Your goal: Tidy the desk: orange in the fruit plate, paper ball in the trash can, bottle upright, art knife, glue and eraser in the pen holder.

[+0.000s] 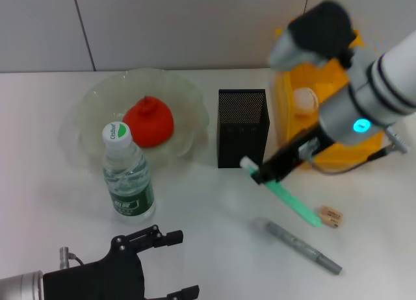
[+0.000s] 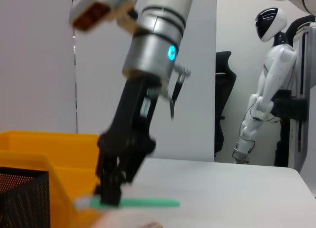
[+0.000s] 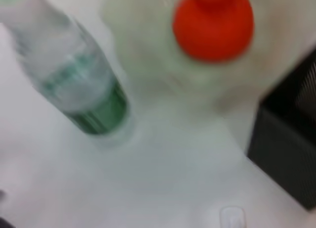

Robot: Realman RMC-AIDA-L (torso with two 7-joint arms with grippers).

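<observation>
My right gripper (image 1: 261, 173) is shut on the white-capped end of the green glue stick (image 1: 292, 203), just right of the black mesh pen holder (image 1: 242, 126); the stick slants down toward the eraser (image 1: 330, 216). The left wrist view shows that right gripper (image 2: 109, 193) holding the glue (image 2: 148, 203) low over the table. The grey art knife (image 1: 302, 246) lies in front. The orange (image 1: 148, 121) sits in the fruit plate (image 1: 91, 112), and the bottle (image 1: 128, 173) stands upright before it. A paper ball (image 1: 304, 99) rests in the yellow trash can (image 1: 338, 154). My left gripper (image 1: 185, 264) is open at the near edge.
The right wrist view shows the bottle (image 3: 74, 85), the orange (image 3: 213, 23) and a corner of the pen holder (image 3: 291, 134). The trash can stands close to the right of the pen holder. White table stretches between the bottle and the art knife.
</observation>
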